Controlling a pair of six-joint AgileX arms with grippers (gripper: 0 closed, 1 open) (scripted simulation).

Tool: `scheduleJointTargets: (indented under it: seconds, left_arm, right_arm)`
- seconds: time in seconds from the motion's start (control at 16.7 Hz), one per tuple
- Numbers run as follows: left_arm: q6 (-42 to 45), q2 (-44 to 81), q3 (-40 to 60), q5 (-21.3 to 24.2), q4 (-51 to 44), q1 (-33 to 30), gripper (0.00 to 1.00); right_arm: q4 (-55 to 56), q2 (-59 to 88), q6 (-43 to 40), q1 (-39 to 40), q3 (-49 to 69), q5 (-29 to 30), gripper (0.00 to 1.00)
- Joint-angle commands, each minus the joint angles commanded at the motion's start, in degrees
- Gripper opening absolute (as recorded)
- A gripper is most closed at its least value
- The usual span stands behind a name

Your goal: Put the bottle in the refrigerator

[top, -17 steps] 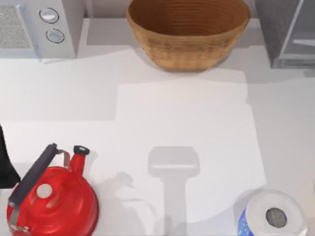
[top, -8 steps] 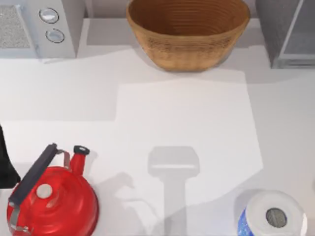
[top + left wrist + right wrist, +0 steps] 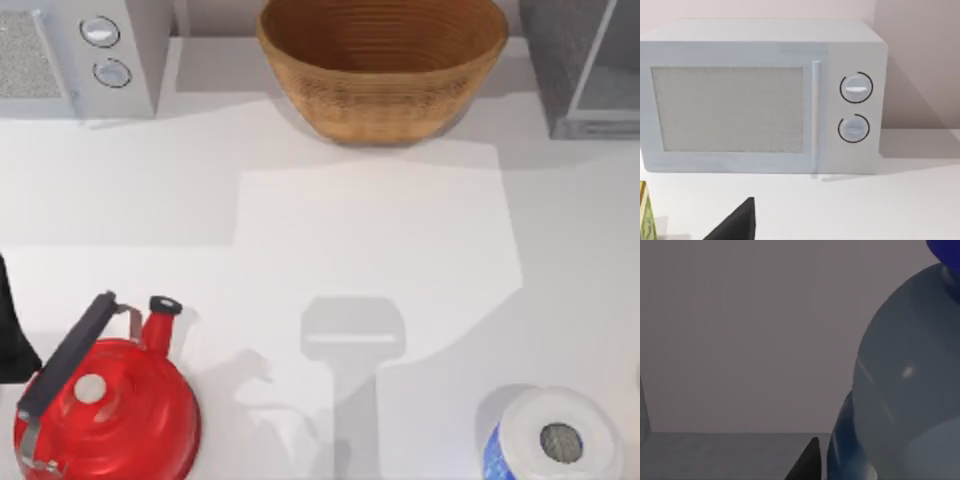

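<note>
Close against the right wrist camera, the bottle [image 3: 905, 390] looms beside a dark tip of the right gripper [image 3: 809, 462]; whether that claw is clamped on it cannot be told. The bottle's long axis runs from its blue-tinted label end, next to the tip, out to the blue cap [image 3: 945, 252] at the far end, the cap pointing away from the gripper. Behind it lie a grey floor [image 3: 715, 455] and a plain grey wall [image 3: 740, 330].

From above, the red kettle [image 3: 110, 410] sits at the lower left and the paper roll [image 3: 555, 440] at the lower right, with the parked left arm [image 3: 10, 330] at the left edge. Its left gripper [image 3: 735, 225] faces the white microwave [image 3: 760, 95], its state not discernible. Farther back stand the wicker basket [image 3: 380, 70] at top centre and the refrigerator [image 3: 560, 60] at upper right.

Since half a second ago, shadow has cut into the lower right corner of the table [image 3: 380, 240]'s pale patch; kettle, roll and basket have not shifted
</note>
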Motion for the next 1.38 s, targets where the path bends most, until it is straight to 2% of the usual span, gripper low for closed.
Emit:
scheduleJointTargets:
  seconds: [0.24,1.02,1.38]
  left_arm:
    - [0.0,0.0,0.0,0.0,0.0,0.0,1.0]
    - [0.0,0.0,0.0,0.0,0.0,0.0,1.0]
    - [0.0,0.0,0.0,0.0,0.0,0.0,1.0]
  right_arm:
    - [-0.15,0.15,0.0,0.03,0.24,0.03,0.01]
    - [-0.15,0.15,0.0,0.03,0.24,0.03,0.98]
    - [-0.15,0.15,0.0,0.03,0.24,0.03,1.0]
